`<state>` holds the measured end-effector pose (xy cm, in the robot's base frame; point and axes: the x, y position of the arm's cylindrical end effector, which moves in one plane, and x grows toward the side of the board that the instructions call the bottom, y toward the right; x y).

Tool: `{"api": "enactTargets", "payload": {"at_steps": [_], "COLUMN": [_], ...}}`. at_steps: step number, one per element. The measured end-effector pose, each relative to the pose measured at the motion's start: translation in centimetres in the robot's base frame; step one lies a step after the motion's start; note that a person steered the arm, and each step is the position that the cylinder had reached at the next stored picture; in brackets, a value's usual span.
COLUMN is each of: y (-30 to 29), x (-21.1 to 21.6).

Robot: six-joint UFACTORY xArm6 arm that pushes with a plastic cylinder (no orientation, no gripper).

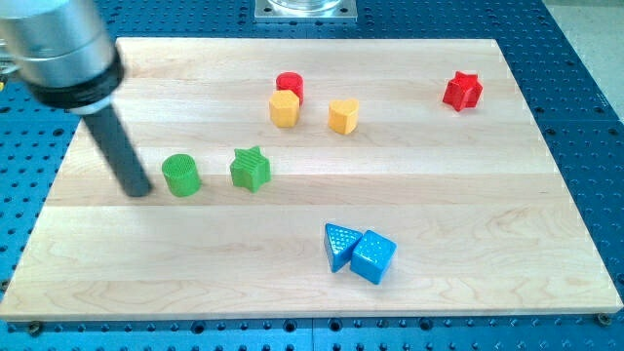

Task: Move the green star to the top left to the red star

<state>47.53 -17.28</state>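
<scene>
While you look over the pale wooden board (468,283) from its bottom edge upward, the first things you meet are a blue triangular plastic block (338,245) and a blue plastic cube (373,256), touching each other and well clear of the work.

Further up, at the view's left, three things sit almost in a row: the dark rod's tip (139,191), then a green plastic cylinder (180,175) just to its right, then the green plastic star (251,169) near the cylinder with a gap between them. The star has to travel a long way from here, since the red plastic star (462,91) lies far off at the view's upper right.

Between the two, toward the top, you have a yellow hexagon-like plastic block (284,108) with a red plastic cylinder (290,85) touching it from behind, and a yellow heart-shaped plastic block (343,115) just to the right.

The risk, as I judge it: a straight push rightward from where the tip stands would catch the green cylinder first and shove it into the star — you'd move two blocks, or skew the star off line. A diagonal path toward the red star also passes close under the yellow pair, which could deflect it.

As for the end effector, it is a plain rod — nothing to open or close, nothing held. The tip seems just short of the green cylinder; whether it touches I can't tell.
</scene>
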Motion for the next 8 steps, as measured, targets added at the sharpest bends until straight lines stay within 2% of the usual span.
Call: {"api": "enactTargets", "payload": {"at_steps": [1, 2, 3, 4, 5, 6, 7, 8], "y": [11.7, 18.0, 15.2, 24.4, 28.9, 35.5, 30.2, 29.1], "x": [-0.9, -1.0, -0.4, -1.3, -3.7, -9.6, -5.9, -8.7]}}
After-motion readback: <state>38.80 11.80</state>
